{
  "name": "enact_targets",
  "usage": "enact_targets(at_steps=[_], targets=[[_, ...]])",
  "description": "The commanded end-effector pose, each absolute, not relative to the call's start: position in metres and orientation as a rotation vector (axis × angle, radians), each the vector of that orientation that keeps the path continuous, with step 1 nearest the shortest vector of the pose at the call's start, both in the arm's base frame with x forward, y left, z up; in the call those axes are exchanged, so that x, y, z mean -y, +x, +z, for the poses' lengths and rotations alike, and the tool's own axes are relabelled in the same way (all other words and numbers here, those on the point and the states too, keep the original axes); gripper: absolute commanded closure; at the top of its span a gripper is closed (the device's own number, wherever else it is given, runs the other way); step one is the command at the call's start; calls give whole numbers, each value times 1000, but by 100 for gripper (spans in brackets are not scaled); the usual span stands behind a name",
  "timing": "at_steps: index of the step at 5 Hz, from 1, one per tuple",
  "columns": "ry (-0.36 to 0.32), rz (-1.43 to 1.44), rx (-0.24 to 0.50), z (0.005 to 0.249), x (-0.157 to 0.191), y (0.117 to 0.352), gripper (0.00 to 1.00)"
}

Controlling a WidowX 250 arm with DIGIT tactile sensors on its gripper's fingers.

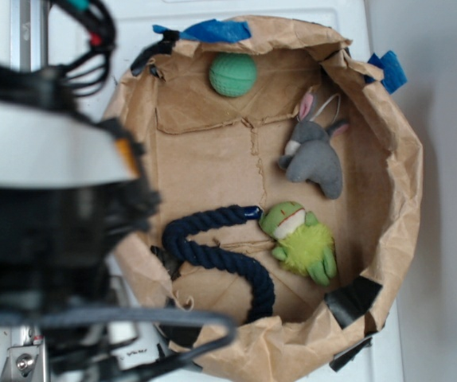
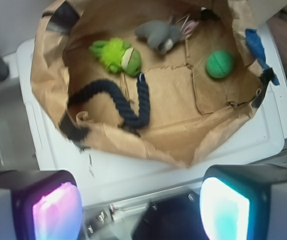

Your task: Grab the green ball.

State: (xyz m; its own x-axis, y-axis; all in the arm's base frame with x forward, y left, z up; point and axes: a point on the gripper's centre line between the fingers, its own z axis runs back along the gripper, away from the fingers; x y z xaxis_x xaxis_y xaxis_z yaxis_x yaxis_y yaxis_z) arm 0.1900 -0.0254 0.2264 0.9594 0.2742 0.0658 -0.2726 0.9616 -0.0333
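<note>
Inside the paper bag (image 1: 388, 159), green ball (image 1: 232, 75) lies clear; gripper (image 2: 141, 205) seemingly open.

green ball (image 2: 219, 64): 1, ahead of the jaws, right | plush frog (image 2: 115, 54): 1, ahead, left of centre | grey plush bunny (image 2: 161, 32): 1, farthest ahead | navy rope (image 2: 118, 100): 1, nearest the jaws, left | paper bag (image 2: 148, 140): 1 | blue tape pieces (image 1: 216, 30): 2 | finger pads (image 2: 56, 212): 2
</note>
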Motion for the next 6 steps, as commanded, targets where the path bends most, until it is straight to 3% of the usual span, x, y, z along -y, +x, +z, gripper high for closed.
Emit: enact_targets(at_steps=[1,2,5,6], targets=[[-114,766,258,216,4,239,0],[-74,1011,308,208,-12,242,0],[-74,1011,308,208,-12,242,0],[-13,1048,343,168,-29,255,0]])
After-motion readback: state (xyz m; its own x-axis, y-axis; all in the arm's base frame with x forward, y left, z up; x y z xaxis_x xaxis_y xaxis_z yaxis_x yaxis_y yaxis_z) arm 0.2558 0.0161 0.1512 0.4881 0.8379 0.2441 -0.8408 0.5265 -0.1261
